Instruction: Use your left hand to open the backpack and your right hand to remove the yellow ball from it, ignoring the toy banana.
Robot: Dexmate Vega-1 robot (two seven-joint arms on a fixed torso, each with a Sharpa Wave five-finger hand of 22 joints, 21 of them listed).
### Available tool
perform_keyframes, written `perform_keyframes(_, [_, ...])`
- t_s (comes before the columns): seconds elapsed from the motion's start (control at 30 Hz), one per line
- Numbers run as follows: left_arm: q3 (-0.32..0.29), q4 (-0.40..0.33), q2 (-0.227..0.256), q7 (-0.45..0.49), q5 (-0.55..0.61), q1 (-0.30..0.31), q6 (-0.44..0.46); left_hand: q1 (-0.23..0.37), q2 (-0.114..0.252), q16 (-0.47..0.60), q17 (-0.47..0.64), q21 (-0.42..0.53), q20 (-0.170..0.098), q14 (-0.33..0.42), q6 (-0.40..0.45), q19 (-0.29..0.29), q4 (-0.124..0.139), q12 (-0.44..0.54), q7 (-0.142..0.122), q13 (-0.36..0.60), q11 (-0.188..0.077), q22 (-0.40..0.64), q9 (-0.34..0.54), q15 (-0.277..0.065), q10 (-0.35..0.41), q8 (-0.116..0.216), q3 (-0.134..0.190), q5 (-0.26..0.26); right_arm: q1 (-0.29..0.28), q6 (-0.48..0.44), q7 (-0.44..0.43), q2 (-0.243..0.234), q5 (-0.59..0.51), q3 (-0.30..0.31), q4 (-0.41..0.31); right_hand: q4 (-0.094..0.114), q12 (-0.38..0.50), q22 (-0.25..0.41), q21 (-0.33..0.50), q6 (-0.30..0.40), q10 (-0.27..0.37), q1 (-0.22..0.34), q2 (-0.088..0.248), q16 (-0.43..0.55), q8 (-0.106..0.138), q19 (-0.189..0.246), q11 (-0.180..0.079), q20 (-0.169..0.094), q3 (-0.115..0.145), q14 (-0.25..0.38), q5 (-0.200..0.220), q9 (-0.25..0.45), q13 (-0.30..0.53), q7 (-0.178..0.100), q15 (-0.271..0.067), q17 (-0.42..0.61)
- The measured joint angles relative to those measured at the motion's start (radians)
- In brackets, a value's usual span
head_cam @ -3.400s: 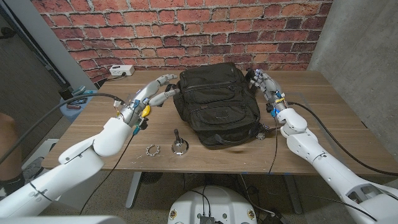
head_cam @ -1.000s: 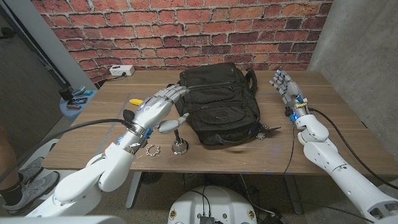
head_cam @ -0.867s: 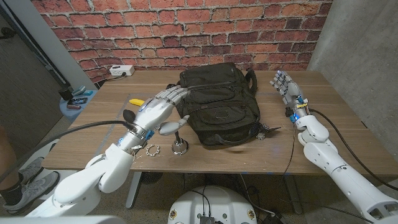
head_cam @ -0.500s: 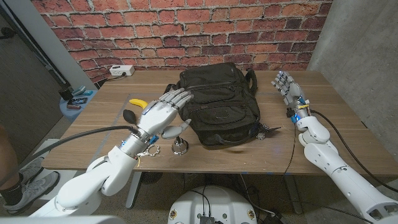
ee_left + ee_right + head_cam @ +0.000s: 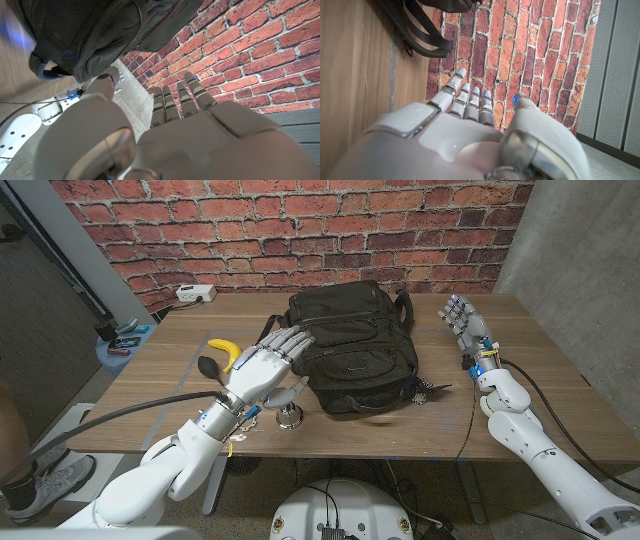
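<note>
The left hand (image 5: 262,368) hovers over the worktop (image 5: 530,380) at the near-left corner of the black backpack (image 5: 350,345), fingers spread and reaching toward the bag — it holds nothing. Whether its fingertips touch the fabric cannot be told from the head view. In the left wrist view the same hand (image 5: 170,135) shows its palm, fingers (image 5: 177,102) straight and slightly fanned, with the backpack (image 5: 95,30) just past the fingertips.

The backpack lies flat between the two hands, its zips closed as far as can be seen; the yellow ball is not visible, so its place cannot be told. Straps (image 5: 425,35) of the bag trail on the wood ahead of the right hand's fingertips in the right wrist view.

The right hand (image 5: 465,325) stands apart from the bag on its right side, fingers extended and apart, empty. The right wrist view shows its palm (image 5: 465,135) with fingers (image 5: 465,100) straight and close together side by side.

Just outside the left hand, beyond its knuckles, lies the toy banana (image 5: 224,350) beside a small dark object (image 5: 207,365). Beneath the left hand's thumb stands a small metal piece with a round base (image 5: 290,416). A white power strip (image 5: 196,294) sits at the worktop's far edge — well beyond the left hand.
</note>
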Motion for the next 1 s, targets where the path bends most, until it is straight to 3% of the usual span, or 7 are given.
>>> perform_keyframes(0.5, [0.045,0.008,0.025,-0.004,0.061,0.014,0.086,-0.008,-0.008,0.0,0.002,-0.008,0.005,-0.005,-0.002,-0.005,0.005,0.004,0.002,0.009,0.009,0.0,0.0,0.005,-0.009,0.0,-0.011,0.0,0.0,0.026,0.023,0.016,0.012,0.005,0.02,-0.008,0.0,0.0,0.0,0.006,0.0,0.004,-0.004,0.0,0.0,0.011,0.0,0.004,0.0,0.0,0.0,0.0,0.0,0.006,0.0,0.0])
perform_keyframes(0.73, [0.079,0.023,0.028,0.011,0.078,-0.006,0.108,-0.012,-0.012,0.0,0.005,-0.022,0.007,-0.025,-0.013,-0.029,0.0,0.004,0.002,0.019,0.028,0.0,0.0,0.025,-0.028,0.0,-0.016,0.0,0.006,0.035,0.036,0.023,0.02,0.006,0.036,-0.008,0.0,0.0,0.0,0.005,0.0,0.004,-0.004,0.0,0.0,0.011,0.0,0.004,0.0,0.0,0.0,0.0,0.0,0.005,0.0,0.0])
perform_keyframes(1.0, [0.136,0.047,0.019,0.046,0.106,-0.044,0.146,-0.015,-0.015,-0.005,0.005,-0.03,0.008,-0.031,-0.043,-0.042,0.001,0.004,0.007,0.028,0.032,0.0,0.001,0.03,-0.05,-0.012,-0.023,0.0,0.013,0.041,0.053,0.03,0.033,0.012,0.059,-0.011,0.0,0.0,0.0,0.005,0.005,0.004,-0.004,0.0,0.0,0.011,0.005,0.004,0.003,0.0,0.0,0.0,0.0,0.005,0.0,0.0])
